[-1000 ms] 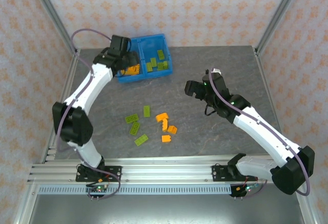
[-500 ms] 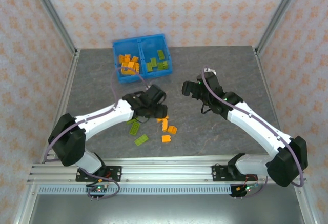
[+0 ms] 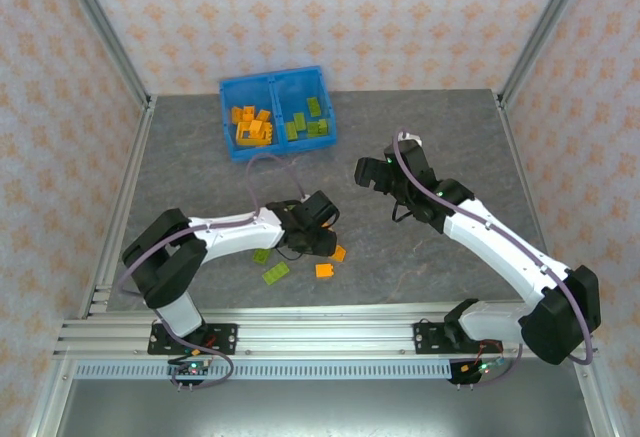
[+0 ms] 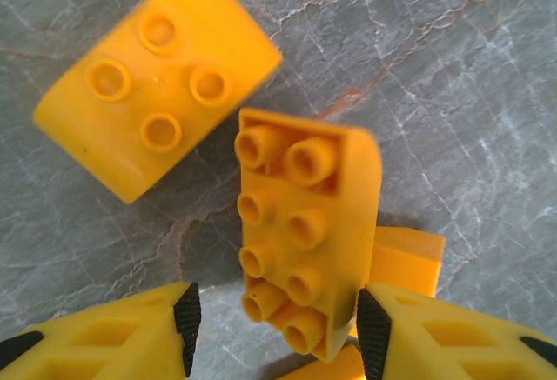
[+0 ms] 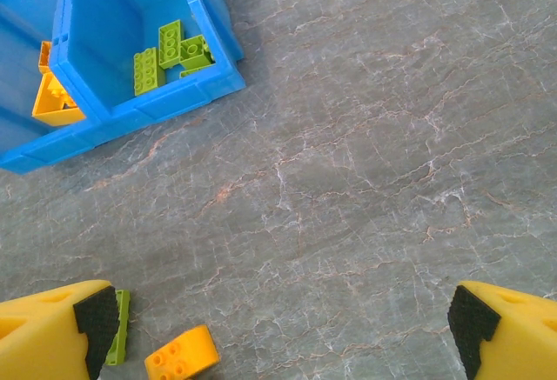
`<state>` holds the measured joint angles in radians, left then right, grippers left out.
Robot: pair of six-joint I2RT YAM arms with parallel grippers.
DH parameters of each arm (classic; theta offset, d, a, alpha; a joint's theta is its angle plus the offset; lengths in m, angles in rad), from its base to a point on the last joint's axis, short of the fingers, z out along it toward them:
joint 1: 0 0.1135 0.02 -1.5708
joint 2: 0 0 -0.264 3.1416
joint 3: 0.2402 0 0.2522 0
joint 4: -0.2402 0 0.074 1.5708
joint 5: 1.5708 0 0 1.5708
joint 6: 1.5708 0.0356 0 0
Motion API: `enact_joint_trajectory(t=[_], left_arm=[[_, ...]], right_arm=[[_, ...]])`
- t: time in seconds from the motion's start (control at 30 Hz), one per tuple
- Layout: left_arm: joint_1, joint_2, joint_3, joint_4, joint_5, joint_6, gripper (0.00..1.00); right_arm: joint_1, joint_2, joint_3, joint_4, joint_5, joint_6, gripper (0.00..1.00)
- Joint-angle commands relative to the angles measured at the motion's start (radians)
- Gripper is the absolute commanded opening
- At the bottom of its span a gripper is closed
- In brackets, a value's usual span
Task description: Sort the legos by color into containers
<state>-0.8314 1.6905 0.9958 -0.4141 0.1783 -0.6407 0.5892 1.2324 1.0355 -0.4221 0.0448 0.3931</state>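
Since a second ago my left arm has swung away from the blue bin [image 3: 270, 78] and down to the loose legos [image 3: 325, 270] at the middle of the table [image 3: 430, 267]; the right arm has barely shifted. From the top view I see the left gripper [image 3: 320, 229] over the orange cluster, but I cannot read its jaws there. The left wrist view settles it: the jaws stand apart, astride a sloped orange brick [image 4: 305, 223] lying studs-up, with a gap at one pad (not clamped). A rounded orange brick [image 4: 157, 84] lies just beside it. The right gripper [image 3: 368, 172] hovers well apart from the bricks, and its wrist view shows the fingers spread wide over bare table. Orange bricks [image 3: 250, 125] lie in the bin's left compartment and green bricks [image 3: 308, 119] in the right one. Two loose green bricks [image 3: 275, 273] lie near the left gripper.
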Motion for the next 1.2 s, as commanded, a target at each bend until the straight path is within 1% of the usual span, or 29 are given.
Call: enact_joint_trajectory(t=[0.0, 0.23, 0.3, 0.43, 0.53, 0.63, 0.7, 0.9, 1.0, 1.07, 1.1, 1.13, 1.17], left_arm=[[-0.001, 0.029, 0.01, 0.023, -0.019, 0.031, 0.53], [-0.001, 0.076, 0.021, 0.045, -0.048, 0.037, 0.49], [-0.001, 0.086, 0.027, 0.061, -0.045, 0.044, 0.52], [-0.001, 0.104, 0.037, 0.082, -0.049, 0.063, 0.65], [-0.001, 0.13, 0.052, 0.084, -0.067, 0.082, 0.65], [-0.001, 0.154, 0.061, 0.093, -0.071, 0.096, 0.58], [0.0, 0.167, 0.066, 0.095, -0.069, 0.097, 0.51], [-0.001, 0.18, 0.061, 0.107, -0.072, 0.096, 0.36], [-0.001, 0.159, 0.053, 0.115, -0.069, 0.092, 0.29], [-0.001, 0.138, 0.047, 0.122, -0.068, 0.092, 0.27], [-0.001, 0.124, 0.048, 0.118, -0.068, 0.093, 0.28], [0.0, 0.109, 0.049, 0.114, -0.074, 0.094, 0.33], [-0.001, 0.086, 0.045, 0.111, -0.088, 0.097, 0.47]], right_arm=[[0.003, -0.021, -0.014, -0.005, 0.007, 0.006, 0.99], [0.004, -0.026, -0.011, -0.01, 0.007, 0.004, 0.99], [0.004, -0.025, -0.008, -0.012, 0.008, 0.003, 0.99], [0.003, -0.029, -0.004, -0.021, 0.009, 0.0, 0.99], [0.004, -0.035, -0.009, -0.022, 0.01, 0.001, 0.99], [0.003, -0.039, -0.014, -0.024, 0.013, 0.004, 0.98], [0.003, -0.042, -0.015, -0.027, 0.015, 0.003, 0.99], [0.004, -0.043, -0.016, -0.029, 0.016, 0.004, 0.99], [0.004, -0.044, -0.015, -0.029, 0.018, 0.004, 0.99], [0.004, -0.043, -0.016, -0.028, 0.018, 0.004, 0.99], [0.003, -0.043, -0.015, -0.027, 0.017, 0.003, 0.99], [0.003, -0.044, -0.014, -0.028, 0.015, 0.004, 0.99], [0.003, -0.044, -0.011, -0.029, 0.016, 0.003, 0.99]])
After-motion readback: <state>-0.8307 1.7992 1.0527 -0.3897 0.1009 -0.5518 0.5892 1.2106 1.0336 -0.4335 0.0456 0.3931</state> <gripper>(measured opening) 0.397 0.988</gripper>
